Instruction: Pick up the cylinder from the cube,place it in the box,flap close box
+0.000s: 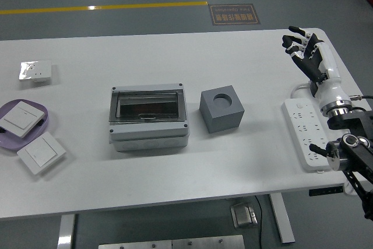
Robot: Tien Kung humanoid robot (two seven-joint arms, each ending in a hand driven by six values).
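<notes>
grey cube block w/ round socket point(222, 109): sat near the table's middle, just right of the box; socket on top looked empty, no cylinder standing in it
cylinder: not visible anywhere on the table; a dark reddish shape showed through the box lid, too dim to say if that was it
grey plastic junction box w/ clear hinged lid point(148, 116): sat left of the cube, toward the table's centre; lid appeared to lie flat and closed, so the task looked abt done
right hand, black fingers on white forearm point(305, 52): was near the table's far right corner, well apart from cube and box; fingers spread and loosely curved, nothing in them
left hand: out of view
handling, judged: cylinder prob. small, rigid, light, smooth-sided, so slippery under hard fingertips; best pinched on its curved side near the top, thumb opposite two fingers, lifted straight up out of the socket
lid, judged: stiff, light plastic; push on its free edge, not at the hinge
white power strip point(305, 132): lay along the table's right edge, just beside the right arm
white table point(175, 173): also carried white wall switches and a purple plate point(41, 122) at the left edge
</notes>
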